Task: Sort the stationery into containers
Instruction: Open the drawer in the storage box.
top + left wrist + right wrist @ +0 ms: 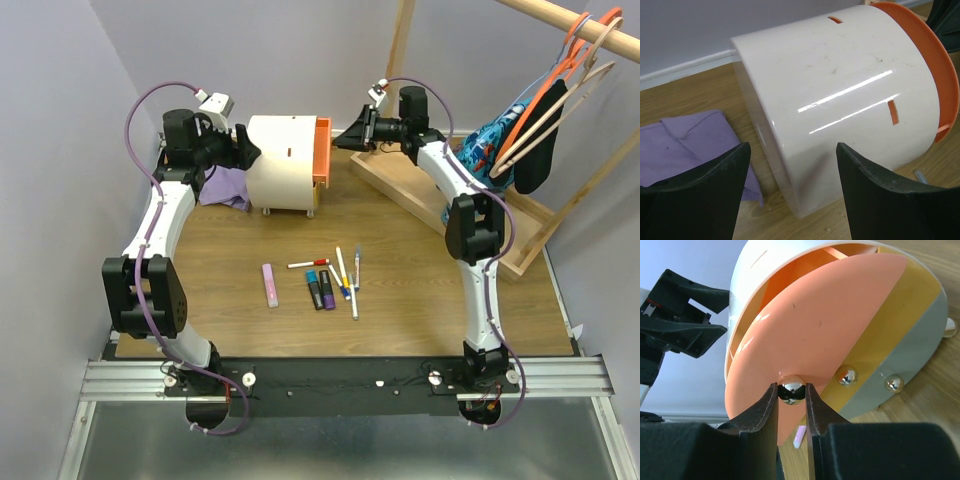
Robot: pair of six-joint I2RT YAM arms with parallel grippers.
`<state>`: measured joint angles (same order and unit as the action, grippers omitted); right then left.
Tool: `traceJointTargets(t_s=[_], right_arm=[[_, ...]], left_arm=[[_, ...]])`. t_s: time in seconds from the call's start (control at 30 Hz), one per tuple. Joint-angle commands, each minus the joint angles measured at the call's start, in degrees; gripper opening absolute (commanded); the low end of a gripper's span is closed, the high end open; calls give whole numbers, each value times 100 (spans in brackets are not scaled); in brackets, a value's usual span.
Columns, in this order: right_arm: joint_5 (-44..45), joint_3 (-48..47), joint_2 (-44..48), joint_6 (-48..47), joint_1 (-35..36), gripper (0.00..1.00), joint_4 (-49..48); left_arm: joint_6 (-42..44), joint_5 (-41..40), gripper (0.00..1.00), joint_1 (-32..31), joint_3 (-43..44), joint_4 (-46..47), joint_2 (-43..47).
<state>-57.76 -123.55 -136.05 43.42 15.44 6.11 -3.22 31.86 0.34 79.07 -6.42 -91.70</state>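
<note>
The cream-white chest (283, 160) lies at the back of the table with its orange drawer (321, 152) facing right and standing a little out of the shell. My right gripper (791, 390) is shut on that drawer's shiny round knob (791, 389). At the chest's rear, my left gripper (792, 150) is open, its fingers straddling the upper edge of the shell (840, 85). The stationery lies mid-table: a pink bar (270, 285), two stubby markers (321, 289), a red-capped pen (308, 263) and several thin white pens (343, 272).
A purple cloth (228, 187) lies left of the chest, beside the left gripper. The wooden clothes rack tray (410, 185) with hangers and a garment (525, 140) fills the back right. Two more knobs (846, 375) sit on the yellow and grey drawer fronts.
</note>
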Motion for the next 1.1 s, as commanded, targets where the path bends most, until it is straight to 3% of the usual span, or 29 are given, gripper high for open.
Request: traceJointTargets(t_s=[0.0, 0.8, 0.9, 0.97, 1.07], right_arm=[[-8, 217, 237, -325, -182, 20, 461], [89, 569, 518, -694, -366, 20, 813], [116, 516, 492, -738, -366, 24, 839], [124, 490, 474, -721, -366, 32, 839], [159, 437, 465, -721, -366, 33, 813]], left_arm=[[24, -189, 78, -16, 3, 17, -129], [-179, -127, 78, -16, 21, 220, -226], [-178, -110, 78, -16, -5, 237, -208], [-170, -101, 78, -16, -23, 237, -199], [-161, -109, 78, -16, -49, 237, -173]])
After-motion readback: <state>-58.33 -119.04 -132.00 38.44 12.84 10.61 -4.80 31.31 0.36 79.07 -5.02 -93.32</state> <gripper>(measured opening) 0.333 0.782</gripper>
